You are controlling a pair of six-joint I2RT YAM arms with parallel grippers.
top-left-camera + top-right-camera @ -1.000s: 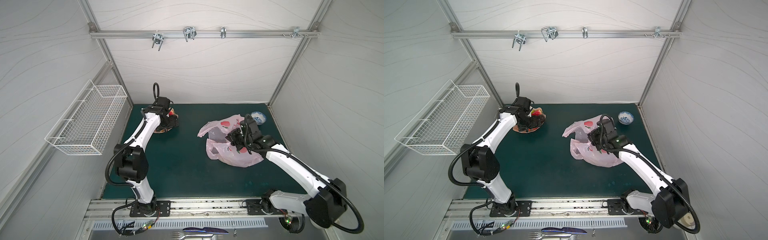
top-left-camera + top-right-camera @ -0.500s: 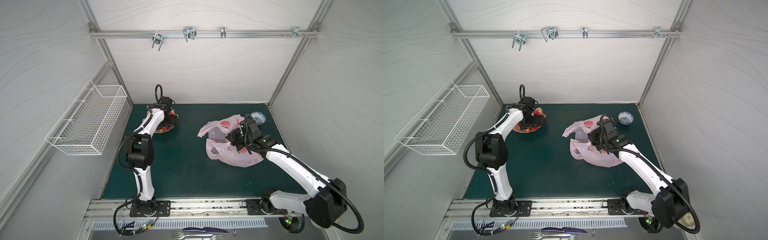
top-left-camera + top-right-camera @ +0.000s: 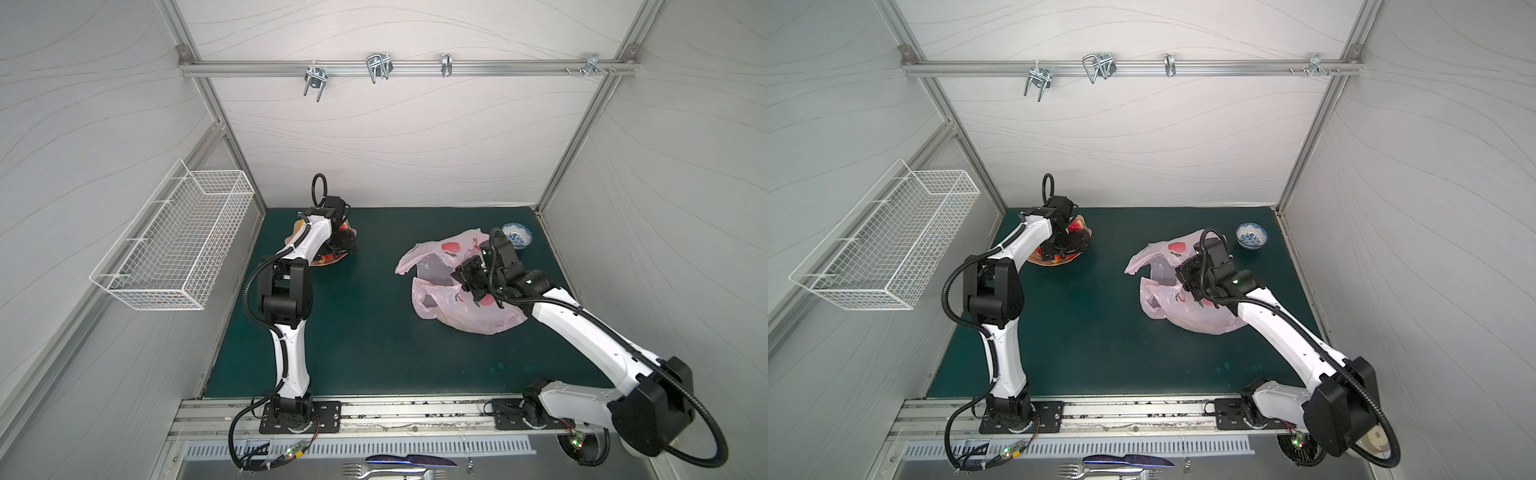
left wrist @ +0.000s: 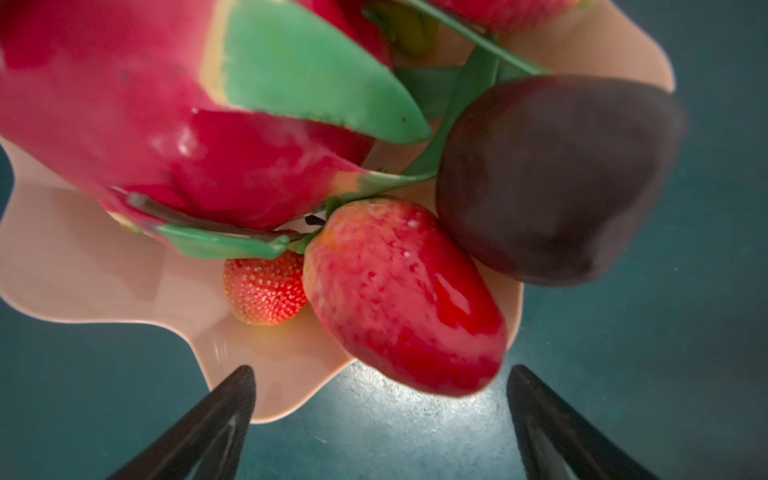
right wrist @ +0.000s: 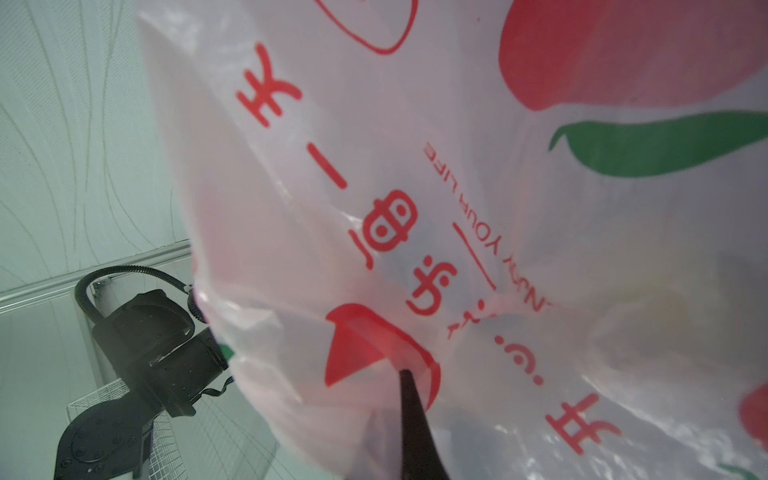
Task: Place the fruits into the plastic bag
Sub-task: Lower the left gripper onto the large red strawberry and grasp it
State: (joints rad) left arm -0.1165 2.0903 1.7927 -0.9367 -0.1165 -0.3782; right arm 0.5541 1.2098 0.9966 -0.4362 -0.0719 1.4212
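I am at the picking step. My left claw [image 4: 380,372] hangs at the edge of the peach-coloured scalloped plastic dish [image 4: 104,282], its two fingers wide apart with nothing gripped.

Straight ahead of the gap lies the glossy red elongated toy fruit [image 4: 403,299]. Its near end overhangs the dish rim, about level with my fingertips. Just beyond it, toward one finger, sits the dark brown-purple round toy fruit [image 4: 552,178]. Toward the other finger, a small seeded red strawberry [image 4: 264,291] is tucked against it. Farther ahead, the big pink-red dragon fruit with green scales [image 4: 166,124] fills the dish.

My right claw [image 5: 405,376] is pinched together on a fold of the thin translucent pale-pink plastic bag [image 5: 457,187] printed with red fruit, lifting its edge. The bag slumps on the dark green worktop [image 3: 374,332], well apart from my left claw.

The next move, as I judge it, is to ease the left claw forward until its fingers straddle the red fruit. Then I should close gently, since that glossy skin may slip, and lift without tipping the dish. From there the fruit goes across to the bag mouth my right claw holds up.
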